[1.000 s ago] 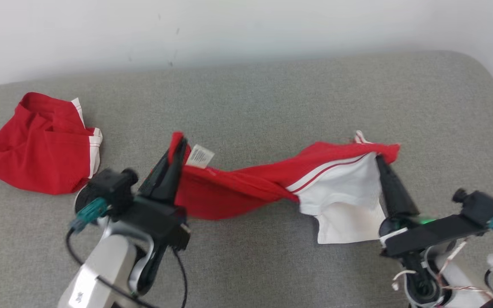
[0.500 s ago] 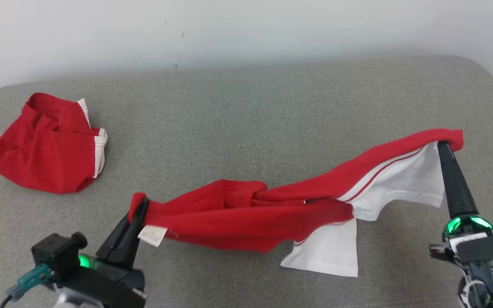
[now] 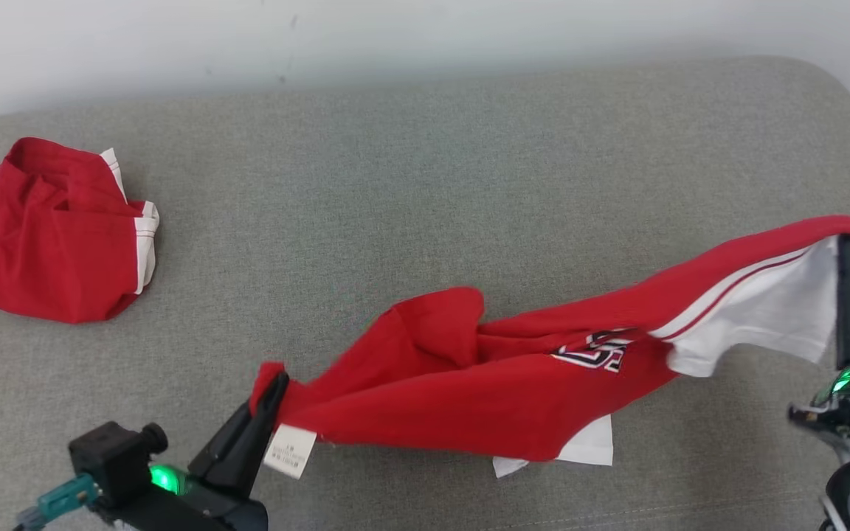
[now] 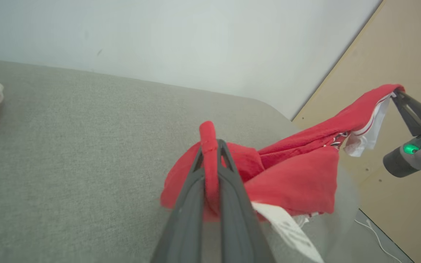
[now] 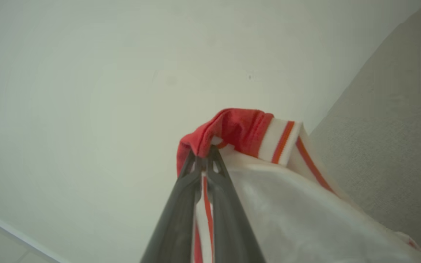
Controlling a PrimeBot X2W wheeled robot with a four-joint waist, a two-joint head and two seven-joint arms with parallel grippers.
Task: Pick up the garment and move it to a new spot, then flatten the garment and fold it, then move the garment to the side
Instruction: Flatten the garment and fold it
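Claws, two: left claw (image 3: 275, 383) pinching the garment (image 3: 469, 391) by its red edge, near left; right claw (image 3: 848, 243) pinching its red-trimmed white end, right. Garment stretched between both, sagging over one grey cushion (image 3: 425, 169). Second red garment (image 3: 41, 251), one, crumpled, far left.

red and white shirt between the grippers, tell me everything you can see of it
The red jersey-knit shirt hangs stretched and twisted between the left gripper and right gripper, both shut on its edges. It has a white sleeve with red stripes, printed lettering and a white label. Its sagging middle seems to rest on the grey cushion.
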